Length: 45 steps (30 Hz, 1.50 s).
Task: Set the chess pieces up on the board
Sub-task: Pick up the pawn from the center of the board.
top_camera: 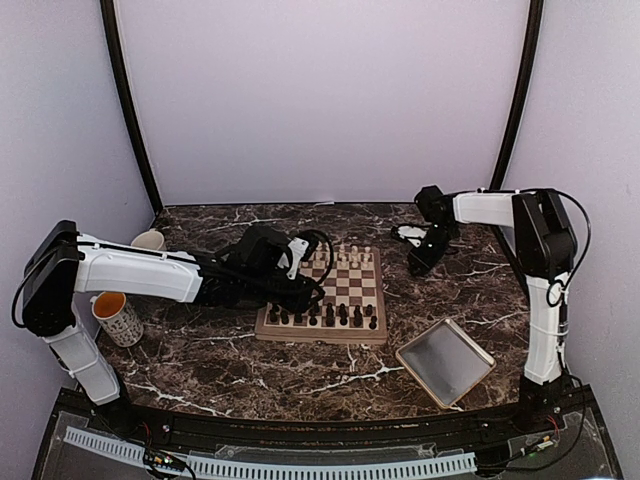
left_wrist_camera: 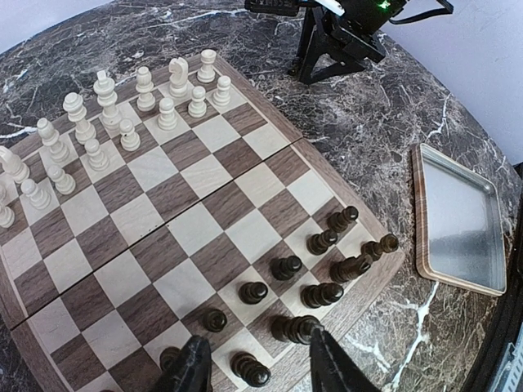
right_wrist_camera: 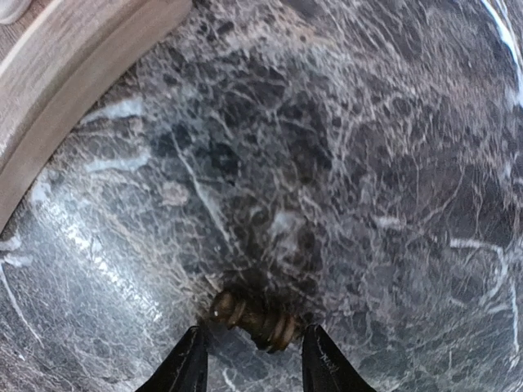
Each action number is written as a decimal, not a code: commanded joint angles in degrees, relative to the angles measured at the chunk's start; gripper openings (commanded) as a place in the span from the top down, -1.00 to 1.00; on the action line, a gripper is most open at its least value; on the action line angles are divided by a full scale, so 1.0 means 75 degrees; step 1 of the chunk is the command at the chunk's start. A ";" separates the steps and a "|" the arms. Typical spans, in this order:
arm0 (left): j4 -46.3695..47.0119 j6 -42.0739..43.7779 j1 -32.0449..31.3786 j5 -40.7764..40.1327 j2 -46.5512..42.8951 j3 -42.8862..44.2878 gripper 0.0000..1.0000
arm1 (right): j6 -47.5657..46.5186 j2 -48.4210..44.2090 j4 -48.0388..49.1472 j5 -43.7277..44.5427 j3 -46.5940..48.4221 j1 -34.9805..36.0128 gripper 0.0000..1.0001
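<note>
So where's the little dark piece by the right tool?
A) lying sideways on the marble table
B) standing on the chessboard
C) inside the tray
A: the right wrist view shows the dark brown chess piece lying on its side on the marble table, between the fingers of the right tool.

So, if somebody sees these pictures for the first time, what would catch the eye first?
Probably the board in the middle of the dark marble table: cream chessmen on its far side, the dark chess pieces on its near side, the left end effector open above them. Then the right end effector, open around one dark piece that lies flat on the marble, right of the board.
</note>
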 commanded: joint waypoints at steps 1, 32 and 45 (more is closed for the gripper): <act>0.0001 0.0120 0.0029 0.0008 0.0025 0.0070 0.12 | -0.0486 0.0443 0.0031 -0.0196 0.0278 0.0044 0.19; -0.0078 0.0351 0.0036 0.0062 0.0365 0.0316 0.12 | -0.1809 0.1368 -0.1694 -0.1020 0.1274 0.0036 0.34; -0.0015 0.0294 0.0036 0.0109 0.0282 0.0219 0.12 | -0.1436 0.1051 -0.2191 -0.1948 0.1115 0.0034 0.39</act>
